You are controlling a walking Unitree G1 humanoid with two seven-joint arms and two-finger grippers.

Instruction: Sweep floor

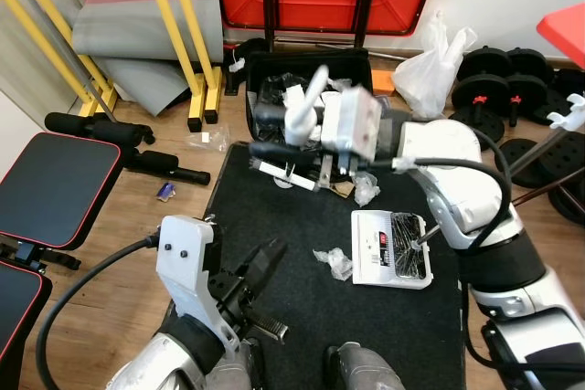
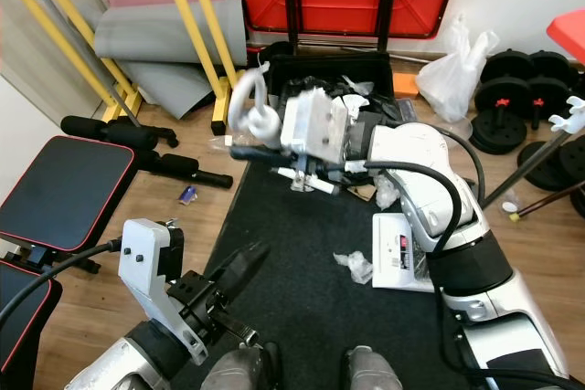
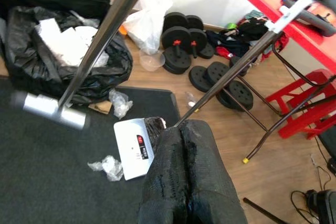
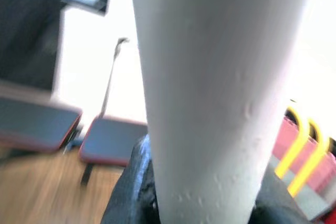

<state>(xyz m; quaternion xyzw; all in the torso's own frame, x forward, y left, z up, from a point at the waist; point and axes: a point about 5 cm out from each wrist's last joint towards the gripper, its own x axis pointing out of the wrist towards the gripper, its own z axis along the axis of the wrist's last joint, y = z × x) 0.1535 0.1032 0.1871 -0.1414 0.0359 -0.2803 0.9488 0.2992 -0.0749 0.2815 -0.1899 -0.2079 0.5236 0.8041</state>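
Right gripper (image 2: pixel 251 139) clamps the white plastic broom handle (image 2: pixel 249 102) above the black floor mat (image 1: pixel 302 226); white broom head (image 1: pixel 391 248) rests there. Left gripper (image 1: pixel 260 267) fingers pressed together, empty.

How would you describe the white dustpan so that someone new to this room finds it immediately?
Start at the large dark floor mat in front of the robot. On its right part, below the black rubbish bag, lies the flat white plastic dustpan. Unlike the small crumpled plastic scraps beside it, it is rectangular, has a red label, and holds dark debris.
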